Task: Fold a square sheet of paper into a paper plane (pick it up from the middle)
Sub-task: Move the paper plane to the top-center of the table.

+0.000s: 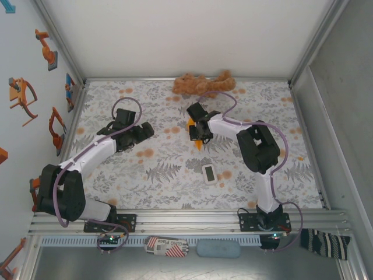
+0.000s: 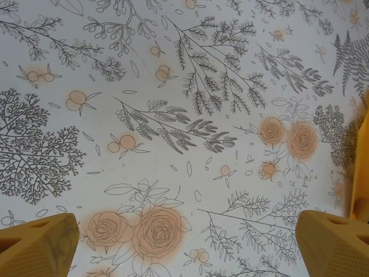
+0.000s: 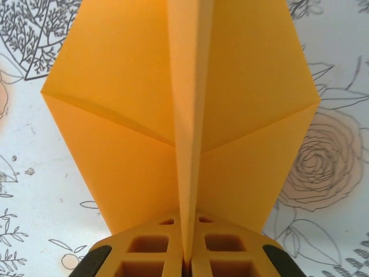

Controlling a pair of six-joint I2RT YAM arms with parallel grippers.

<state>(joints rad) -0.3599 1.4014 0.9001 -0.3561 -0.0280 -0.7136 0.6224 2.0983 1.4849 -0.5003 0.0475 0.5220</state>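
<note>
1. Top external view: a table (image 1: 175, 175) with a floral print of grey ferns and pale orange roses is boxed in by white walls and metal framing. Orange shapes (image 1: 23, 99) hang on the left wall.
2. A plush (image 1: 201, 83) lies at the far edge. A white device (image 1: 210, 173) lies nearer the arms, right of centre.
3. On the ledge in front of the arm bases lie a packet (image 1: 166, 246), a grey pad (image 1: 218, 249) and a striped cloth (image 1: 324, 242).
4. The right gripper (image 1: 198, 131) is mid-table, near the plush, clamped on the orange paper (image 1: 200, 143). In the right wrist view its fingers (image 3: 150, 254) pinch the raised centre fold, and creased flaps spread to both sides. Whether the paper touches the table cannot be told.
5. The left gripper (image 1: 119, 125) is well apart to the left. In the left wrist view its fingers (image 2: 37, 245) are spread wide over bare print.
</note>
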